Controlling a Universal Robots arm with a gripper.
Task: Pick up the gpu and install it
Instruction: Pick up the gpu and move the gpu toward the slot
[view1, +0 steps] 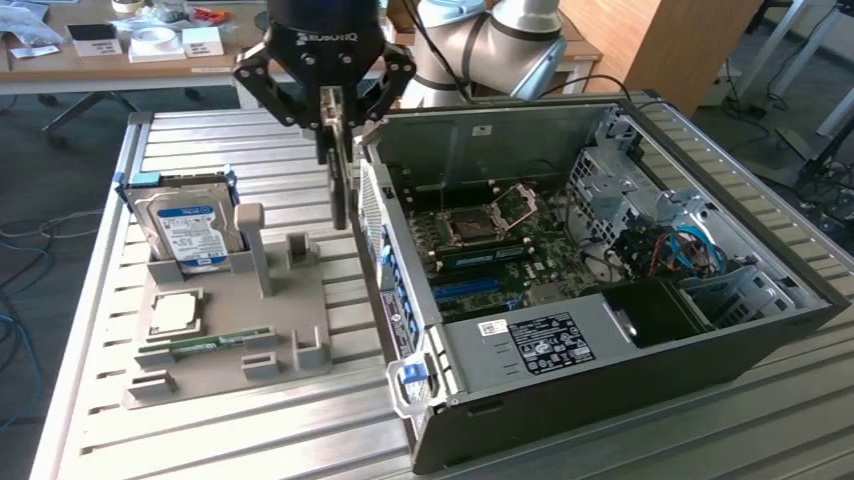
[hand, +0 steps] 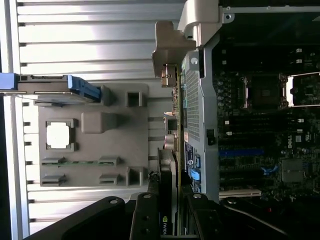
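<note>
One gpu (view1: 340, 195) hangs upright, clenched in the tool (view1: 330, 118), just beside the one open case's (view1: 747, 330) wall, over the narrow gap between it and the one grey tray (view1: 287, 300), which holds one hard drive (view1: 187, 230).

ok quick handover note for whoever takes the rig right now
End effector: shut on the gpu, card hanging on edge below it.
Where: gpu is up in the air between the grey parts tray and the open pc case, close to the case wall. Hard drive stands in the tray.
Done: gpu picked up.
Left: gpu is not yet seated inside the case.
</note>
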